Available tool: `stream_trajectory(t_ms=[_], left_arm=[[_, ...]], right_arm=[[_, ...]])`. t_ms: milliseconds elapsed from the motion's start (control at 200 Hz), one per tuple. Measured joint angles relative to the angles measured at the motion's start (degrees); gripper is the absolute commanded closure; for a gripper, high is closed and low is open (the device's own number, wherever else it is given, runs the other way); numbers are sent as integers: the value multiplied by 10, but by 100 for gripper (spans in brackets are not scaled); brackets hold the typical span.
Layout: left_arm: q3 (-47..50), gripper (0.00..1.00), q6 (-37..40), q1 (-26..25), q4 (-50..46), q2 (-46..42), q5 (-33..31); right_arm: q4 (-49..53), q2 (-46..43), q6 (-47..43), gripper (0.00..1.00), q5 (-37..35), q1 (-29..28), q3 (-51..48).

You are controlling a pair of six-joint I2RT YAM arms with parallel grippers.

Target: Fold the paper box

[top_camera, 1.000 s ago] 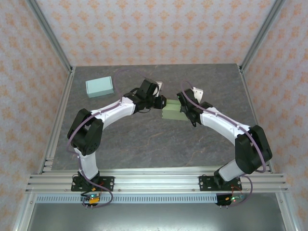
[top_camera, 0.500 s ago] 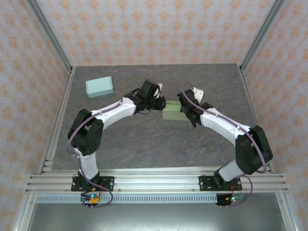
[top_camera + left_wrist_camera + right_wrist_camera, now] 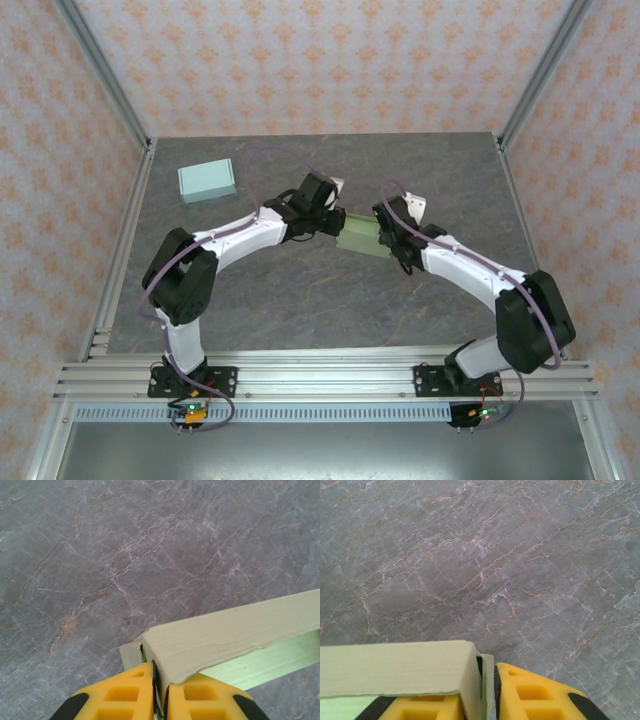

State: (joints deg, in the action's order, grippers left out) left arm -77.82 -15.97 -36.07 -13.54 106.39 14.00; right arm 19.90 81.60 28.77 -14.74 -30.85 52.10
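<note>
Left hand (image 3: 160,677): fingers together, pinched on the end flap of the green box (image 3: 225,635), thin card between them. Right hand (image 3: 487,680): fingers sit either side of the opposite end wall and its flap, but they're opening, so I read it as easing its hold on the box. There's a dark slit between wall and flap, so that grip may be loose.

Change over the last second: both hands have moved a little toward the bases and the box has gone with them. It was square to the counter (image 3: 300,290); now it's skewed and slightly nearer the bases. It's mid-counter, spanned between the two hands.

My read: it's still an open box. This is reorienting or squeezing the ends, so late in the fold. The right-end flap probably isn't seated yet.

Count: 2 arms, 2 hands, 1 green box, and 1 blue box (image 3: 207,181) lying far left, well apart.
</note>
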Motion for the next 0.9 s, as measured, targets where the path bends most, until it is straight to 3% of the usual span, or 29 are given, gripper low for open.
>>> stream_trajectory(t_ms=[195,380,445,551,596,716,901], left_arm=[[11,87,0,-7,14,0,-30],[11,87,0,-11,16,0,-47],[11,87,0,-11,16,0,-54],[11,87,0,-13,16,0,-62],[12,87,0,-13,16,0,-67],[15,87,0,-14,23,0,-74],[16,87,0,-14,24,0,-77]], right_arm=[[2,-54,23,57,17,0,-8],[13,-102,58,51,33,0,-8],[22,-112,67,39,38,0,-8],[53,-124,113,6,37,0,-5],[81,-125,160,0,39,2,4],[129,-120,303,1,87,28,31],[72,-78,538,0,202,44,5]])
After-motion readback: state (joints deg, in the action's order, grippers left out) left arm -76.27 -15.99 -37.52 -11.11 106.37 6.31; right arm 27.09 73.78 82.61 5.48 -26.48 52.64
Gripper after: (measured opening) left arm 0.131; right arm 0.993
